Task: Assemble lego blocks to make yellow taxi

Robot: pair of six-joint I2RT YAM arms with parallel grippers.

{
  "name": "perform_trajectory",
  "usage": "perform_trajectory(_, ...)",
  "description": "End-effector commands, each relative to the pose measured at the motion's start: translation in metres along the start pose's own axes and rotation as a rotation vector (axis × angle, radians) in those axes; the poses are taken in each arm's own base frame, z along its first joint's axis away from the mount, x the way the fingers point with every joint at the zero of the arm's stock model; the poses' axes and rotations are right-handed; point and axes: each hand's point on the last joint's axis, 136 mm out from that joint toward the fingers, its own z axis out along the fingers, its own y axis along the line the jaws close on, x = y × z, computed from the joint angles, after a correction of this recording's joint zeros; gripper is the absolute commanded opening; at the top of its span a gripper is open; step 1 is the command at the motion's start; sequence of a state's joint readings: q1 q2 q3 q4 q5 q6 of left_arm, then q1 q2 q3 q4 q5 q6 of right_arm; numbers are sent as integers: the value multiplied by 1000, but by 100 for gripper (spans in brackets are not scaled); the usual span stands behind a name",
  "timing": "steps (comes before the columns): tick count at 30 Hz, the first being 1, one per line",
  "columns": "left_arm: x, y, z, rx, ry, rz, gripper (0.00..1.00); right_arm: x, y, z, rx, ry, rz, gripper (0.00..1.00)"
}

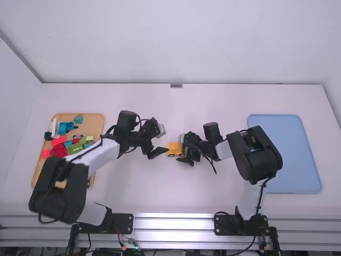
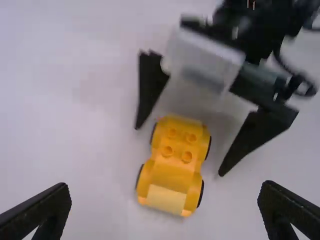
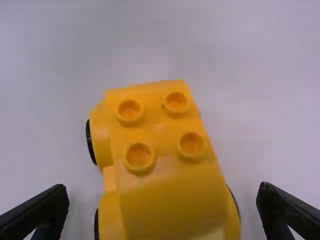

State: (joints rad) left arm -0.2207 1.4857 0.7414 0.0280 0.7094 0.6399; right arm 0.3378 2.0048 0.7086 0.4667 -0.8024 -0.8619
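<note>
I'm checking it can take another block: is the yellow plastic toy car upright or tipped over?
Upright: the car has its four round studs facing up, with black-edged wheels low along its sides.

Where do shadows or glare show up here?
High view: fairly even light, with bright streaks along the ridged silver metal rail. Left wrist view: soft grey shadow on the white table near the yellow plastic toy car. Right wrist view: faint shade beside the car.
</note>
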Motion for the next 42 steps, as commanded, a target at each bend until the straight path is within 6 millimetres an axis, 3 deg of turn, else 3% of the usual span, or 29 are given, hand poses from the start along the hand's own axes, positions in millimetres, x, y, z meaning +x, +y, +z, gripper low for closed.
perform_trajectory(1,-18,20,-29,-165,-2,-151,99,-13,-4,4,-31,-48,-46,99)
perform_trajectory(4,-30,34,-57,-332,-20,-299,99,-13,-7,5,-38,-44,-36,99)
perform_trajectory(6,-37,46,-90,-508,-53,-417,99,-15,-9,6,-41,-44,-34,98)
perform_trajectory(8,-40,50,-104,-572,-74,-463,99,-15,-10,6,-40,-44,-35,95)
perform_trajectory(12,-53,54,-157,-774,-181,-558,99,-14,-8,6,-45,-40,-42,90)
perform_trajectory(19,-69,37,-195,-835,-271,-540,99,-12,-6,6,-52,-33,-38,88)
perform_trajectory(24,-72,29,-204,-838,-294,-530,99,-10,-3,13,-42,10,-41,74)
perform_trajectory(29,-72,30,-203,-839,-286,-523,99,-13,3,20,-51,24,-63,55)
perform_trajectory(34,-67,36,-197,-840,-261,-533,99,-15,-3,16,-38,17,-22,50)
perform_trajectory(38,-66,46,-185,-833,-247,-536,99,-24,-22,-12,17,20,56,47)
perform_trajectory(42,-63,62,-168,-830,-232,-543,99,-25,-46,-73,150,106,78,45)
